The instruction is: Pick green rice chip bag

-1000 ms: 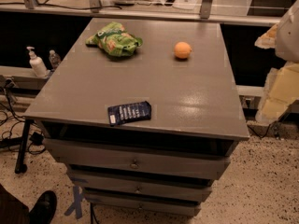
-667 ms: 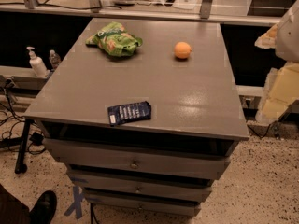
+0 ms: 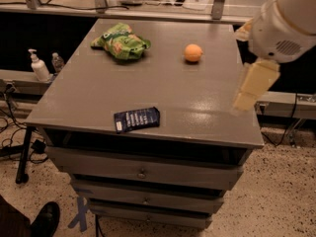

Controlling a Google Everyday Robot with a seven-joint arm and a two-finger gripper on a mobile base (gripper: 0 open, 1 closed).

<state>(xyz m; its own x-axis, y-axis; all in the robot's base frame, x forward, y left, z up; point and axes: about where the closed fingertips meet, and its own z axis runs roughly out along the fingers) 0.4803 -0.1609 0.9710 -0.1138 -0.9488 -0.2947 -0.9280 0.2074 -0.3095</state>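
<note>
Off the left side of the tabletop (image 3: 89,90), two bottles are seen on a lower ledge: one pump bottle (image 3: 38,65) and one smaller clear bottle (image 3: 58,61), kept out of the work area. On the tabletop itself three things are laid out well apart, presumably so that each can be reached from above without the others being disturbed. One green rice chip bag (image 3: 121,42) is lying crumpled near the far left corner, with nothing touching it. One flat dark blue packet (image 3: 137,119) is placed close to the front edge, and one orange (image 3: 193,53) is set toward the far right, about level with the bag. One gripper (image 3: 254,85) is hung over the right edge of the tabletop, below the arm's large white joint (image 3: 284,26) and well apart from the bag. It is open. The reach toward the bag is judged not yet made.
</note>
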